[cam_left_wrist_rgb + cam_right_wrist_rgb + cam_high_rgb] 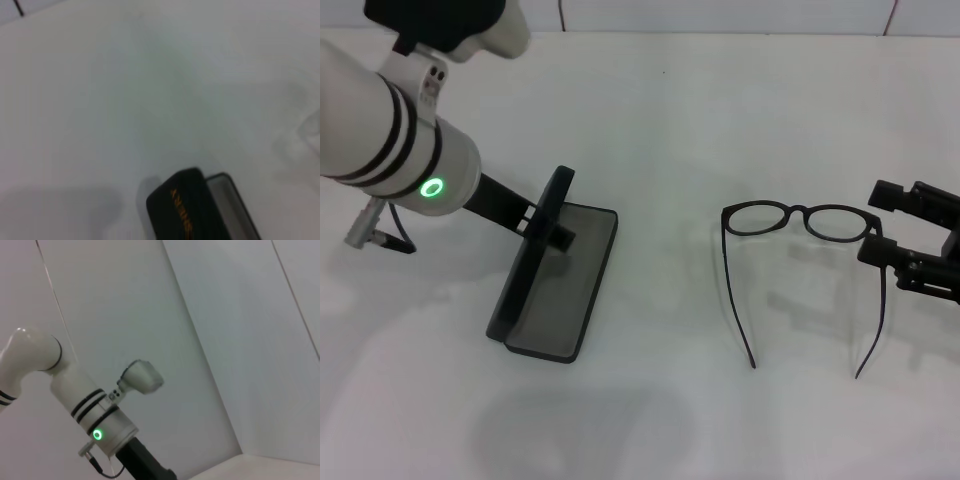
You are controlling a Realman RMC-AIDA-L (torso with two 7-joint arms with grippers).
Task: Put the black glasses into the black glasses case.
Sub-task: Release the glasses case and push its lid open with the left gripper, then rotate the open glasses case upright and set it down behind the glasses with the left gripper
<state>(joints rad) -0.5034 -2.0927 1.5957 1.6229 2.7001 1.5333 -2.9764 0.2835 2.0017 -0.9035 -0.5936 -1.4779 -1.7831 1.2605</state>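
The black glasses case (567, 288) lies open on the white table at centre left, its lid (532, 262) standing upright on edge. My left gripper (548, 228) reaches in from the upper left, its fingers closed on either side of the lid. The lid's gold lettering (181, 212) shows in the left wrist view. The black glasses (805, 220) lie unfolded at centre right, temple arms pointing toward the near edge. My right gripper (876, 222) stands open at the right edge, its two fingers straddling the frame's right end.
A white table (660, 120) carries everything, with a wall seam along its far edge. The left arm's white forearm (390, 140) with a green light hangs over the table's left side. The right wrist view shows only that arm (95, 412), walls and a bit of the table.
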